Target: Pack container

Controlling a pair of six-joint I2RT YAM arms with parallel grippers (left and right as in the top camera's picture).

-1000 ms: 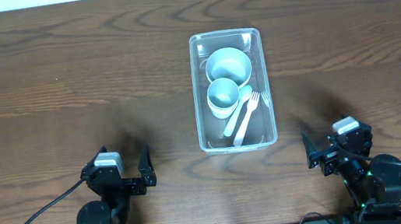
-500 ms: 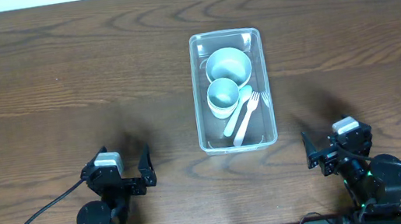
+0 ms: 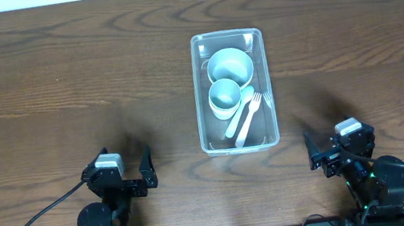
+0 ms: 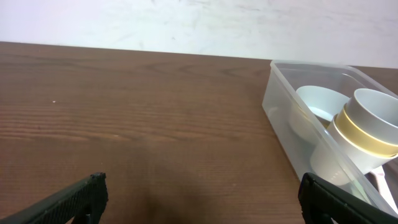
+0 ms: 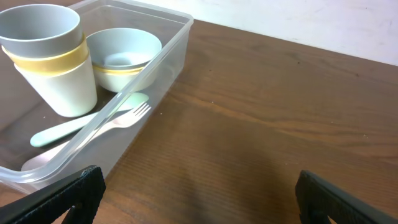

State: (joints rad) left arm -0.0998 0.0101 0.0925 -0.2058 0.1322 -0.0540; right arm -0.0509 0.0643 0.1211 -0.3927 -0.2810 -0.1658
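Note:
The clear rectangular container stands at the table's middle. It holds a stack of nested bowls, a stack of grey, yellow and white cups, and a spoon and fork. The container also shows in the left wrist view and the right wrist view. My left gripper is open and empty near the front edge, left of the container; its fingers show in the left wrist view. My right gripper is open and empty at the front right; it shows in the right wrist view.
Brown wood table all around the container. Black cables run from both arm bases at the front edge.

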